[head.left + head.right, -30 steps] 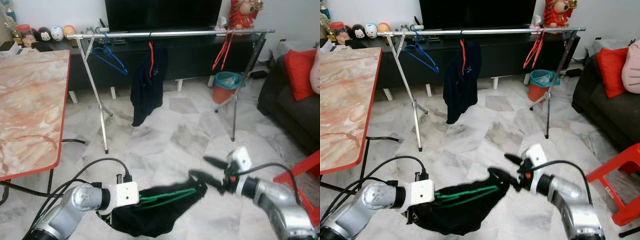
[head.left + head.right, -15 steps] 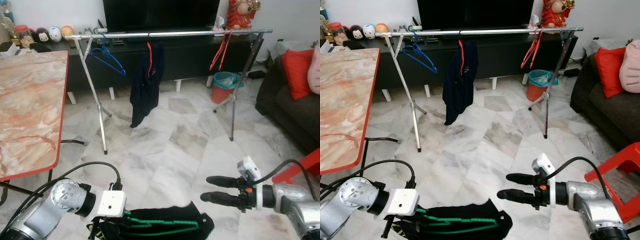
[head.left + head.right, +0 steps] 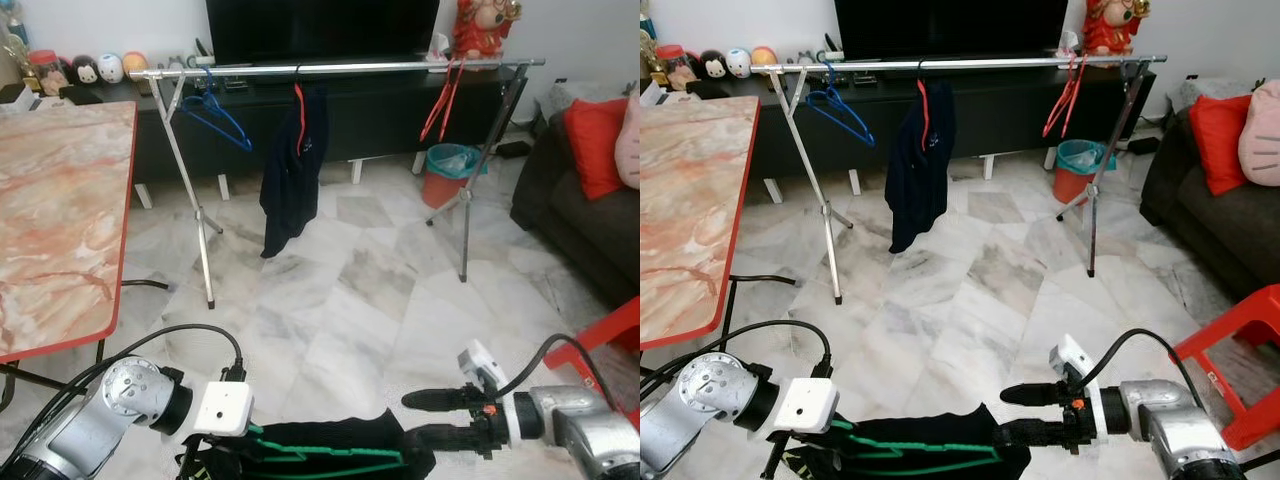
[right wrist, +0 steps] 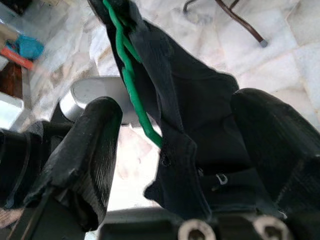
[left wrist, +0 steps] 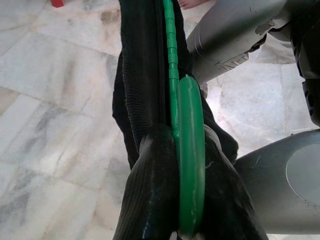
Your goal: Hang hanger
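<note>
Getting both hands on the garment now

Left hand [image 5: 175,220] stays clenched on the green hanger [image 3: 330,455]; right hand [image 3: 425,418], fingers spread, has dropped to the black garment [image 3: 330,438], far below the rail [image 3: 340,68].

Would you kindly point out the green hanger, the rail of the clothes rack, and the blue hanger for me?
green hanger [image 5: 191,150]: left wrist view, on its thick flat end.
rail [image 3: 380,67]: left eye view, mid-span of the silver bar.
blue hanger [image 3: 222,122]: left eye view, on its sloping arm.
</note>
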Robot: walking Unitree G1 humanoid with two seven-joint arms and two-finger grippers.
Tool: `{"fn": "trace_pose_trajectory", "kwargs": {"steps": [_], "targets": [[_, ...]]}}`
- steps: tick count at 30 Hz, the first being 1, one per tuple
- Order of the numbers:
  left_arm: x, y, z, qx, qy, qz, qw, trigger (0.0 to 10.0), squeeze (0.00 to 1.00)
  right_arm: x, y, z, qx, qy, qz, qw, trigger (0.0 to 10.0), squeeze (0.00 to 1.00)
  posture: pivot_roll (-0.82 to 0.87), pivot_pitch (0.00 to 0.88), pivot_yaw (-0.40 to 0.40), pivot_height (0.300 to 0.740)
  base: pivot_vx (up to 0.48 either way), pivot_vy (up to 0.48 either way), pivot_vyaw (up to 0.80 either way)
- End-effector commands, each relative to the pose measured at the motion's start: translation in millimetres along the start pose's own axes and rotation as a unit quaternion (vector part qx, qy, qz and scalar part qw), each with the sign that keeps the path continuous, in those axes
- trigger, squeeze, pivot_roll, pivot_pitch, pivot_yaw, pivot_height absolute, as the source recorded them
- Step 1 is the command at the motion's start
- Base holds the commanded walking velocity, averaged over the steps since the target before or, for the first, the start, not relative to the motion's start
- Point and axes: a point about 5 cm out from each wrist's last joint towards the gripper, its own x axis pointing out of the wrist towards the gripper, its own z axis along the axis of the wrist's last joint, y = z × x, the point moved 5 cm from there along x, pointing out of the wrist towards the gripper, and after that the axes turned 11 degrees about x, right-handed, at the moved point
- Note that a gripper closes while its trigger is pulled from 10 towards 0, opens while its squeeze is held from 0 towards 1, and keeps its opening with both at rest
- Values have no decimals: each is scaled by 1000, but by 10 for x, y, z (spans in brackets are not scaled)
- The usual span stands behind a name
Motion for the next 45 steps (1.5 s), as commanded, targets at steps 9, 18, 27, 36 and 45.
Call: {"fn": "trace_pose_trajectory", "kwargs": {"steps": [9, 18, 27, 36, 45], "targets": [[3, 100, 88, 20, -10, 14, 1000, 10000, 0, 88, -57, -24, -22, 19, -11, 1000, 0, 0, 10, 0, -55, 740, 0, 0, 0], [16, 66, 64, 14, -6, 9, 1000, 10000, 0, 4, -84, 73, -29, -8, -19, 999, 10000, 0, 7, 0, -53, 740, 0, 0, 0], [45, -23, -24, 4, 6, -8, 1000, 10000, 0, -122, 73, 211, -27, -41, 19, 999, 10000, 0, -3, 0, -49, 740, 0, 0, 0], [51, -28, -34, 0, 6, -8, 1000, 10000, 0, -167, 54, 90, -22, -15, 11, 1000, 10000, 0, -5, 0, -52, 740, 0, 0, 0], [51, -27, -33, -1, 6, -6, 1000, 10000, 0, -100, -4, -25, -23, 5, -8, 1000, 10000, 0, 1, 0, -55, 740, 0, 0, 0]]}}
